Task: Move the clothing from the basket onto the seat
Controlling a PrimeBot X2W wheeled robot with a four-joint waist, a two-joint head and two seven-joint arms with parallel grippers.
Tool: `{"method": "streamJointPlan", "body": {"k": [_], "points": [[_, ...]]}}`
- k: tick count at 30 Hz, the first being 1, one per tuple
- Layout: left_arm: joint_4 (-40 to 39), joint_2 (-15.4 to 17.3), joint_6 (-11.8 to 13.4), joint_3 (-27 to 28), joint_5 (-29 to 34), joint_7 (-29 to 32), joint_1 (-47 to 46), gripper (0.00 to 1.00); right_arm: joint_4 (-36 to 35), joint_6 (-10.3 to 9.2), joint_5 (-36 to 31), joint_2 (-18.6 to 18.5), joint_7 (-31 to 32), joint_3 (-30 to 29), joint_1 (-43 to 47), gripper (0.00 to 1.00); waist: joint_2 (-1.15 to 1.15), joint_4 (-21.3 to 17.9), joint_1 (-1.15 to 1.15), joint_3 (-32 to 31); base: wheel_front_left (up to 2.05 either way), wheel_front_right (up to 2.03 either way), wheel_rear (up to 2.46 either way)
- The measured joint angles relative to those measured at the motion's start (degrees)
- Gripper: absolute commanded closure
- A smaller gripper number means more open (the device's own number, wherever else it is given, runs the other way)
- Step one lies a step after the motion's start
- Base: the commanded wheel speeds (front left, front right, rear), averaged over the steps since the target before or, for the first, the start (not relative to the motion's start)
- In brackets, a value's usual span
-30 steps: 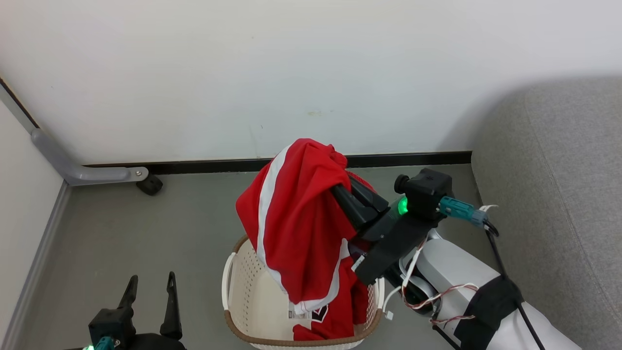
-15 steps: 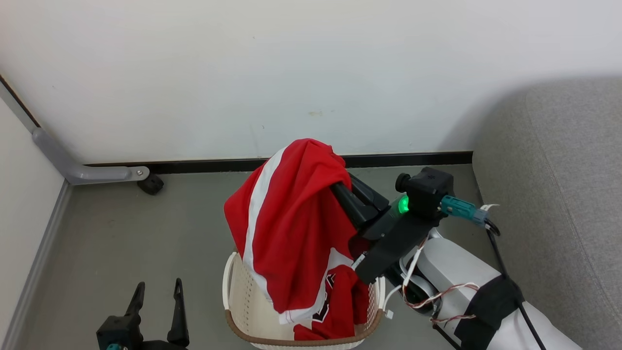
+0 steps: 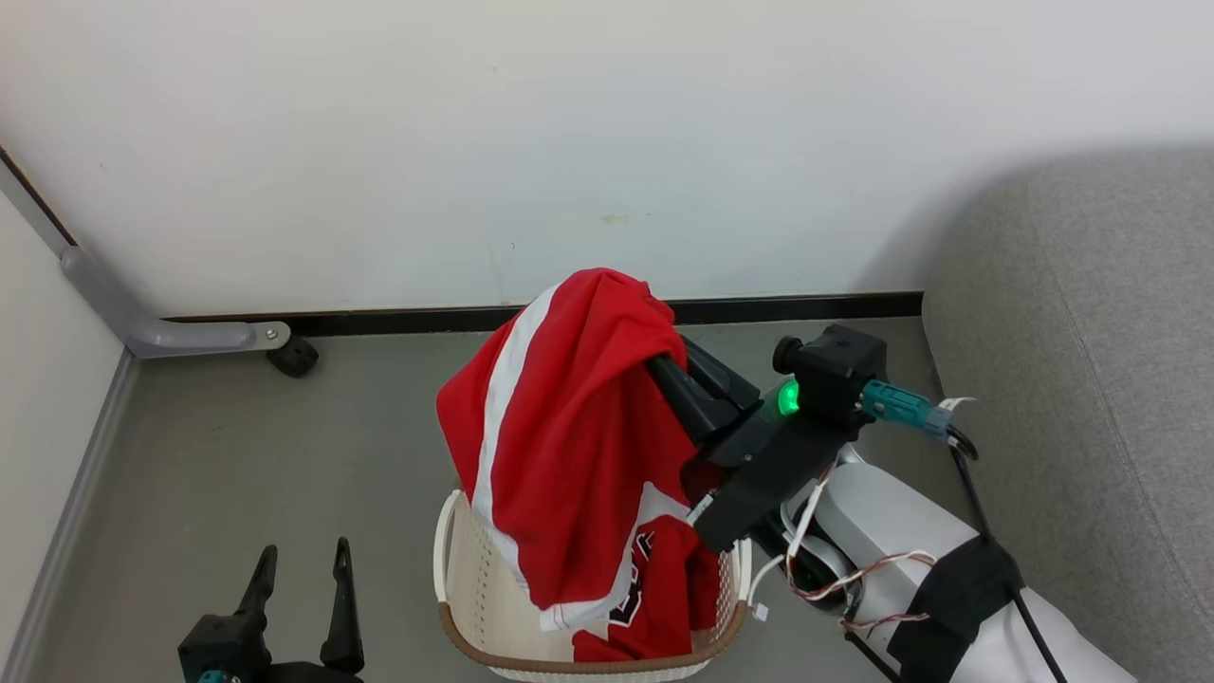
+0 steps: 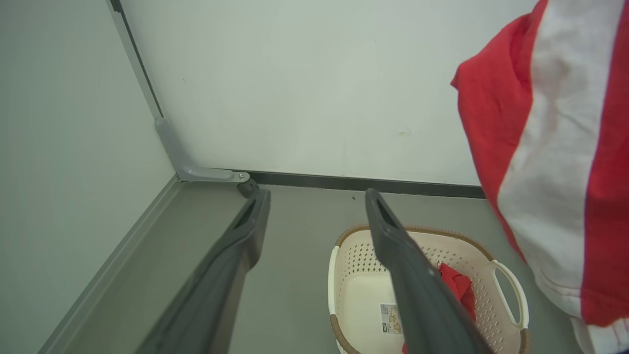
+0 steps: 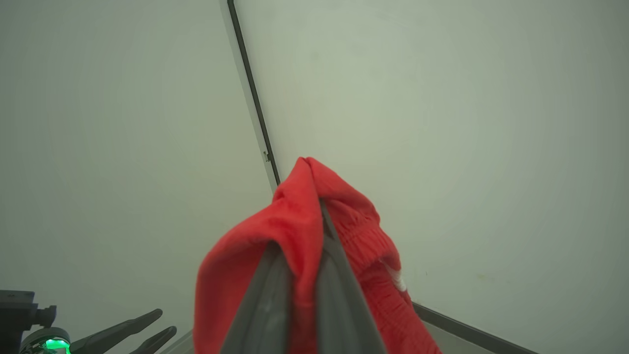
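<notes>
Grey seat (image 3: 1091, 398) along floor's right edge. Basket (image 3: 469, 579) on floor, middle of near edge. Clothing: one red garment (image 3: 569, 436) hanging above basket, pinched in my right hand (image 3: 669, 365); second garment (image 3: 669, 593) lying in basket. My left hand (image 3: 303, 550) spread, empty, over floor's near-left corner.

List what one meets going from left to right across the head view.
Grey bracket by the wall → left gripper, open → hanging red garment → black camera block on the right wrist → grey sofa.
</notes>
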Motion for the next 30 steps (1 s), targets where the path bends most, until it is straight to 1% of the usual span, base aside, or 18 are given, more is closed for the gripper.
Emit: {"method": "streamJointPlan", "body": {"k": [6, 12, 17, 19, 23, 28, 30], "points": [[-0.1, -0.2, -0.3, 0.4, 0.1, 0.0, 0.0, 0.00, 0.0, 0.00, 0.0, 0.0, 0.0, -0.3, 0.0, 1.00, 0.00, -0.3, 0.00, 0.1, 0.00, 0.00, 0.00], [-1.0, -0.2, -1.0, 1.1, 0.1, 0.0, 0.0, 0.00, 0.3, 0.00, 0.0, 0.1, 0.0, -0.2, -0.1, 1.00, 0.00, -1.6, 0.00, 0.3, 0.00, 0.00, 0.00], [-2.4, -0.4, -1.3, 1.2, 0.2, 0.0, 0.0, 0.00, 0.8, 0.00, 0.0, 0.2, 0.0, -0.7, -0.2, 1.00, 0.00, -3.1, 0.00, 0.4, 0.00, 0.00, 0.00], [-2.9, -0.5, -2.1, 1.1, 0.2, 0.0, 0.0, 0.00, 1.1, 0.00, 0.0, 0.2, 0.0, -1.0, -0.2, 1.00, 0.00, -3.8, 0.00, 0.4, 0.00, 0.00, 0.00], [-3.5, -0.8, -2.6, 0.8, 0.2, 0.0, 0.0, 0.00, 1.7, 0.00, 0.0, 0.2, 0.0, -1.5, -0.5, 1.00, 0.00, -5.3, 0.00, 0.5, 0.00, 0.00, 0.00], [-3.9, -1.3, -2.7, 0.5, 0.2, 0.0, 0.0, 0.00, 2.3, 0.00, 0.0, 0.2, 0.0, -1.8, -1.2, 1.00, 0.00, -7.2, 0.00, 0.4, 0.00, 0.00, 0.00], [-4.0, -1.3, -3.2, 0.4, 0.2, 0.0, 0.0, 0.00, 2.5, 0.00, 0.0, 0.2, 0.0, -1.9, -1.2, 1.00, 0.00, -8.0, 0.00, 0.4, 0.00, 0.00, 0.00]]}}
